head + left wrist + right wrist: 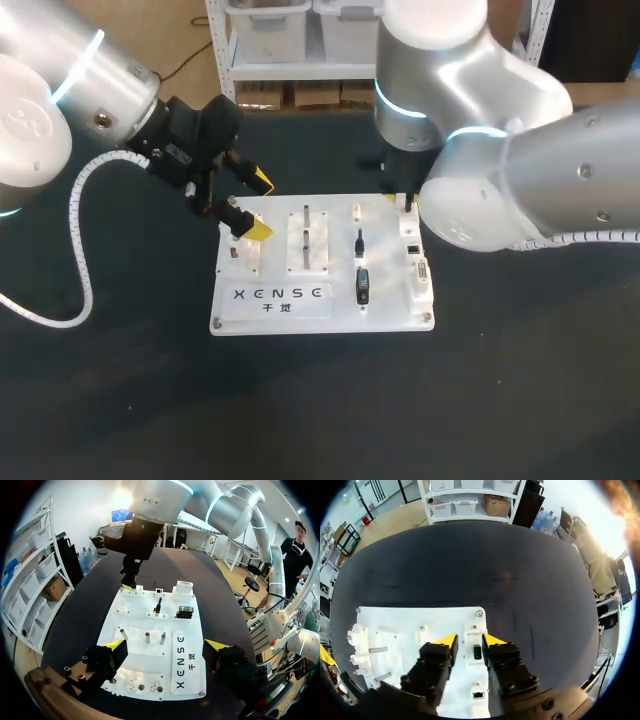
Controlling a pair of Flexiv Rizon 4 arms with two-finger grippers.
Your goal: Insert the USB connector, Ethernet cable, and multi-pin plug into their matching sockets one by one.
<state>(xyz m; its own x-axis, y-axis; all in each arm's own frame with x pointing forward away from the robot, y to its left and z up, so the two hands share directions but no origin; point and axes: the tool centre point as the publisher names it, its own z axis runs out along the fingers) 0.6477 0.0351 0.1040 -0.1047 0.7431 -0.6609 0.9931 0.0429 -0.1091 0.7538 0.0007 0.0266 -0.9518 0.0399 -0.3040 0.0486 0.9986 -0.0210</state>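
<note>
Both grippers released, empty: left gripper spread wide left of centre, right gripper straddling a socket block. Ethernet plug and multi-pin plug sit just right of centre on the board — probably light, stiff, slick. Best pinched across flat sides.

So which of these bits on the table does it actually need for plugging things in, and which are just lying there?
Needed: the white board, the thin black plug, the wide black plug, the sockets along its edge, the left gripper and the right gripper.

Just there: the upright metal pins on the board.
</note>
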